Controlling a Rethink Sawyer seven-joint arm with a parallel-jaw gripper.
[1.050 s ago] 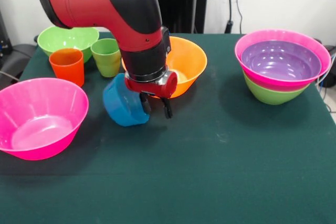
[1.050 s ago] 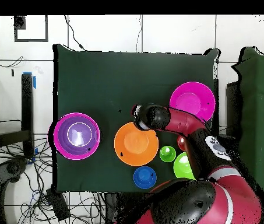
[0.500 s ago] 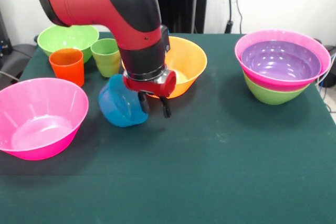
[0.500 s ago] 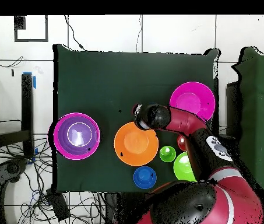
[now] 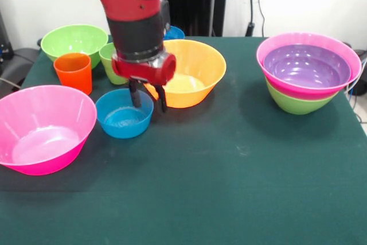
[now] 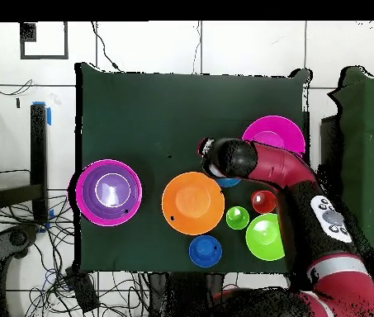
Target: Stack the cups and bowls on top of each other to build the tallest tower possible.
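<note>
Front view shows the green bench [image 5: 241,187] carrying everything. Largest is the lone pink bowl [image 5: 43,127], upright at the near left edge. Next comes the tower [image 5: 307,70] at the right: a green bowl at the bottom, a pink bowl in it, a purple bowl nested on top. Well apart from it, the orange bowl [image 5: 189,73] sits mid-bench and a green bowl [image 5: 73,41] at the far left.

Smaller still, a blue bowl [image 5: 123,113] stands upright just in front of the orange one, and a 2nd blue bowl [image 5: 174,31] peeks out behind the arm. Smallest are the 2 cups, orange-red [image 5: 73,71] and light green [image 5: 110,55], side by side.

The gripper [image 5: 148,97] hangs above the nearer blue bowl's right rim, both fingers clear of it; they look spread, not pinching.

All pieces look like light, stiff, glossy plastic, likely slippery, so a firm rim pinch seems the best hold; a bowl may swing or tilt when lifted.
</note>
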